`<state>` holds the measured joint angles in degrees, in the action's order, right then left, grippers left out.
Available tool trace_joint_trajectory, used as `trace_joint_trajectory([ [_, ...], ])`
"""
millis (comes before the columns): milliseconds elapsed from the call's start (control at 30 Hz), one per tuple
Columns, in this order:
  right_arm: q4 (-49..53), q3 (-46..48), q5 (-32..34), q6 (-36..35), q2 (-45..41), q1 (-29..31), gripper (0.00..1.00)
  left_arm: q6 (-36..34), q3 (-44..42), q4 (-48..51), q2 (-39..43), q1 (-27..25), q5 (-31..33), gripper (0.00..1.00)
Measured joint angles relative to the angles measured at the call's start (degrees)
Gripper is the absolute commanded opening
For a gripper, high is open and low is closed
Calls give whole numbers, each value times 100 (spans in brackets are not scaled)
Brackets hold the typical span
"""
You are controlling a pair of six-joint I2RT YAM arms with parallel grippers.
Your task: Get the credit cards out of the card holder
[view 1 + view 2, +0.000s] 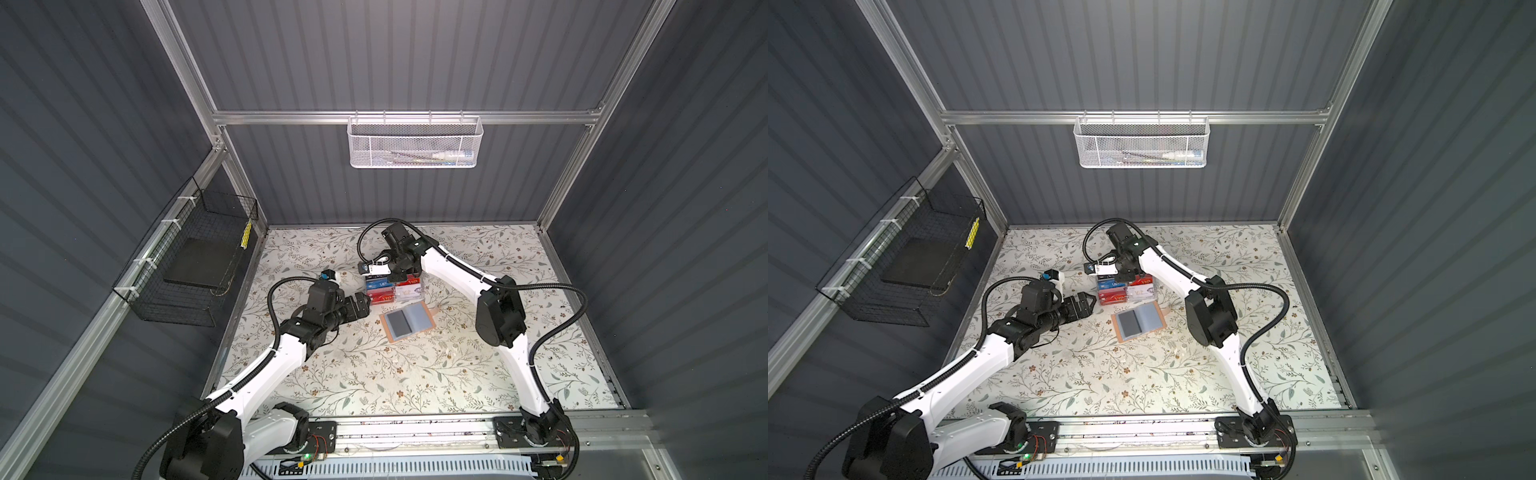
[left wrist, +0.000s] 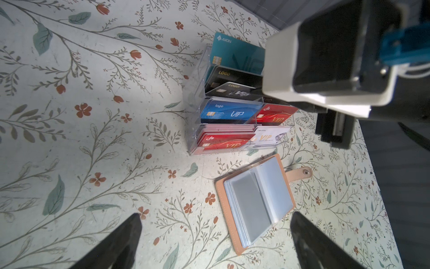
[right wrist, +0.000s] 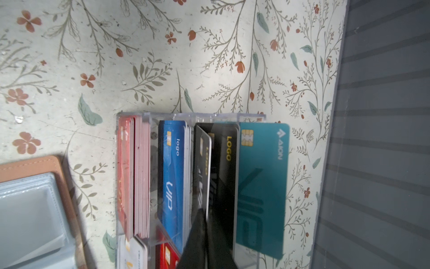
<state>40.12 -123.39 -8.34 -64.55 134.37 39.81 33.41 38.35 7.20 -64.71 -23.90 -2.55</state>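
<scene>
Card holder (image 1: 409,322) lies open and flat on the floral table (image 1: 374,374), near the middle. It sits on the robot's side of a clear acrylic rack (image 2: 194,104), close to it but not touching. Cover is tan-peach with a stitched edge, and a snap tab (image 2: 302,173) sticks out from one short side. Inside is a stack of translucent grey-blue pocket pages, slightly fanned. In both top views the left page reads darker grey than the right; whether a card sits in it, cannot tell. The rack holds cards upright in tiers: teal card (image 3: 263,186) at the back, blue card (image 3: 172,174) in the middle. In the front tier are a red card (image 2: 223,143) backed by a pink-edged stack and, beside it, a white card (image 2: 267,137). Right gripper (image 3: 206,215) is over the rack, jaws pinched together on the edge of a black card (image 3: 203,163). That card stands tilted in the tier before the teal one, beside another black card lettered LOGO. Left gripper (image 2: 216,244) hovers above the table to the left of the rack, fingers spread wide, nothing between them.
</scene>
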Motion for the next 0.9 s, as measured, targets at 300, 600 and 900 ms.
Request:
trace_joint_trajectory([
  [300,-131,90,109,0,0,-2,15,2,-59,-87,-2,0,-2,100],
  [600,-236,94,107,4,0,-2,17,7,-59,-164,-24,2,-7,100],
  [900,-297,94,107,28,0,33,12,20,-59,-254,-46,11,-28,100],
])
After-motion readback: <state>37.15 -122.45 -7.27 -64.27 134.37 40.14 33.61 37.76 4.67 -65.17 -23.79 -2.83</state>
